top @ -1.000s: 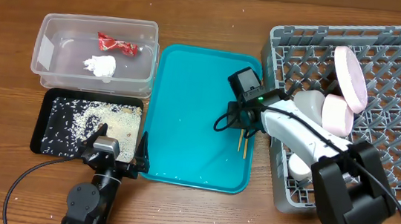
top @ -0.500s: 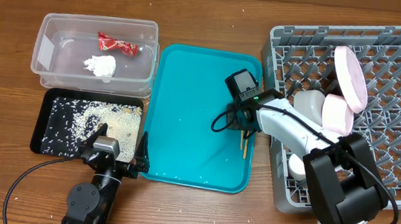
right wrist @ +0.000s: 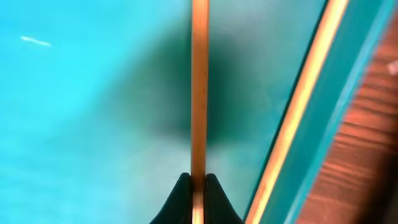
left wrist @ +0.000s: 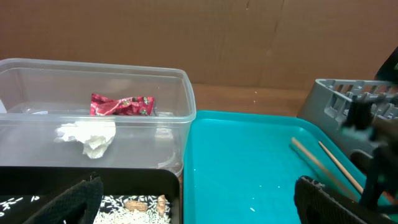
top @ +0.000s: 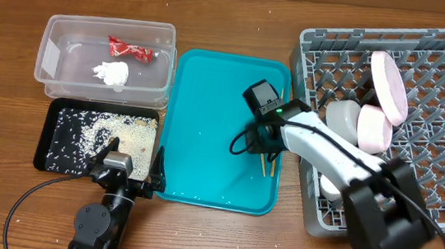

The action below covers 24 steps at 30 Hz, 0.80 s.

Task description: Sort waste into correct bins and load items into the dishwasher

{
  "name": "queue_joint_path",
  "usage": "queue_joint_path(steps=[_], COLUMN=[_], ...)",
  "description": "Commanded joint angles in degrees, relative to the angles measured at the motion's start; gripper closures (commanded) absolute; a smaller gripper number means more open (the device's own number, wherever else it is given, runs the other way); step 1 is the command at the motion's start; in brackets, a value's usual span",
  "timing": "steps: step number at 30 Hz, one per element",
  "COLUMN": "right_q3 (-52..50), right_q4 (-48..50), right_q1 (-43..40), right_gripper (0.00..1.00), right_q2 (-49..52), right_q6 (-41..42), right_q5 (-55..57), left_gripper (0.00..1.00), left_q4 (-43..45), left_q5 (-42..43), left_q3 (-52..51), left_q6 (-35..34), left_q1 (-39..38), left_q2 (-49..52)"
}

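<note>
Your right gripper [top: 262, 145] has swung a little to the left since a second ago, further in over the teal tray [top: 206, 123]. Its two fingers are pinched tight on one chopstick [right wrist: 199, 74], with no gap showing. A dark shadow sits under that stick on the blue floor. The other chopstick [right wrist: 305, 93] lies along the tray's right wall, just beside the held one. That wall is close to the gripper, and the grey rack [top: 440, 181] stands just past it. To the left of the gripper there is a wide stretch of open blue floor with a few white grains on it.

Both sticks are thin, straight and light brown.

In the rack, the plate [top: 389, 86] stands on its edge. The bowls [top: 374, 128] sit next to it, and the cup [top: 330, 186] is lower down.

Your left gripper [left wrist: 205, 202] is spread wide and holds nothing. It sits low at the front, between the black tray [top: 46, 135] and the teal tray. The black tray holds the rice [top: 114, 134]. The clear tub [top: 51, 57] behind it holds the red wrapper [top: 128, 48] and the white tissue [top: 113, 72], a little apart.
</note>
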Motion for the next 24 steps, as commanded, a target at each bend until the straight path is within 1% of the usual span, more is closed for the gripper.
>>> queue_joint_path(steps=[1,4,7,9,11,14,17,21,23,24], right_q3=[5.64,6.05,6.05,6.05,5.86,5.84,5.81,5.81,5.81,5.84], right_q4=[0.07,-0.2,-2.12,-3.21,-4.7,-7.23,-9.62,-9.57,-9.09,-8.66], right_q1=[-0.74,-3.76,-8.17,-11.21,-14.62,-17.86,-18.4,-18.18,-18.18,-18.18], right_gripper=[0.96,0.96,0.96,0.96,0.96,0.96,0.96,0.96,0.94,0.9], right_q2=[-11.87,-18.84,-22.99,-23.71,-22.97,-19.65,-15.87,-12.61,-12.04,-12.04], right_q6=[1.05,1.03,0.59,-2.93,-6.47,-8.57,-10.1,-11.04,-11.04,-11.04], right_q5=[-0.92,2.86,8.04,8.59,8.59,7.76,7.76,8.5,9.03,8.92], left_gripper=[0.0,0.0,0.0,0.0,0.0,0.0,0.0,0.0,0.0,0.0], left_q4=[0.17,0.17,0.17,0.17,0.17,0.17,0.17,0.17,0.17,0.17], left_q5=[-0.63,-0.63,-0.63,-0.63,-0.63,-0.63,-0.63,-0.63,-0.63,-0.63], left_q3=[-0.2,-0.2,-0.2,-0.2,-0.2,-0.2,-0.2,-0.2,-0.2,-0.2], left_q6=[1.05,1.05,1.05,1.05,1.05,1.05,1.05,1.05,1.05,1.05], left_q1=[0.59,0.59,0.59,0.59,0.59,0.59,0.59,0.59,0.59,0.59], left_q2=[-0.5,-0.5,-0.5,-0.5,-0.5,-0.5,-0.5,-0.5,-0.5,-0.5])
